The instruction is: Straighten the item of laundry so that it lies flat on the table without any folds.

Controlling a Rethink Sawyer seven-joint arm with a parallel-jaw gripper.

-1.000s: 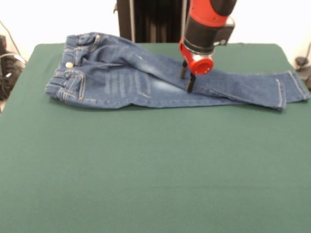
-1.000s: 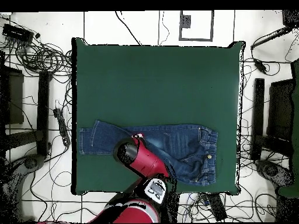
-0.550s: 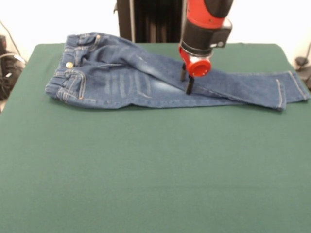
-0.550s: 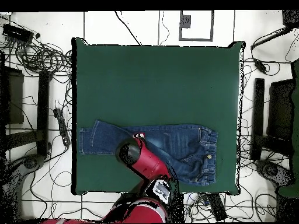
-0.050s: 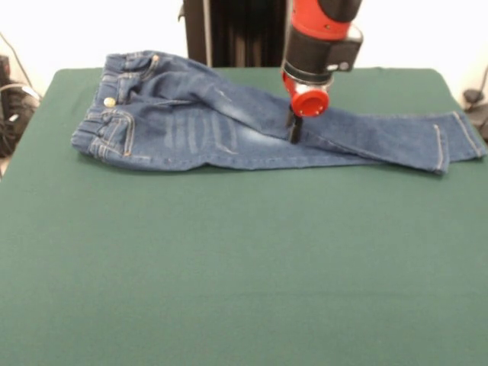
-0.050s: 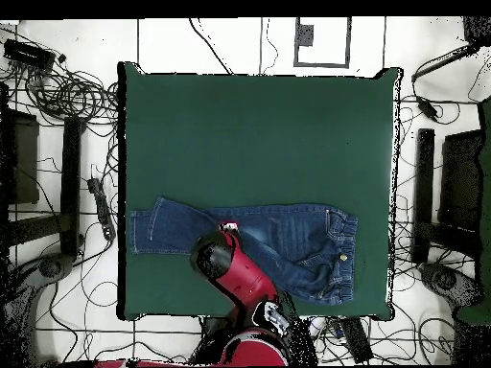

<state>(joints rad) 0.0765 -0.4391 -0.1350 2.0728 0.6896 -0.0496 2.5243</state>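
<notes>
The item of laundry (image 5: pixel 191 126), a small pair of blue jeans, lies along the far side of the green table (image 5: pixel 229 267). In the front view its waistband is at the left and its legs run right, one leg lying slantwise over the other. My gripper (image 5: pixel 292 130) stands upright on the legs at about knee level, fingers pressed together into the denim. From overhead the jeans (image 6: pixel 288 235) lie near the table's (image 6: pixel 259 134) bottom edge, and the red arm (image 6: pixel 230 268) covers the fingers.
Cables, stands and boxes crowd the floor on both sides of the table in the overhead view. A dark rack stands behind the table's far edge (image 5: pixel 229 34). The leg cuffs (image 5: pixel 457 141) reach close to the table's right edge.
The two fingers, clearly apart a second ago, have drawn together on the denim. The wrist has shifted slightly and the jeans have not moved.
</notes>
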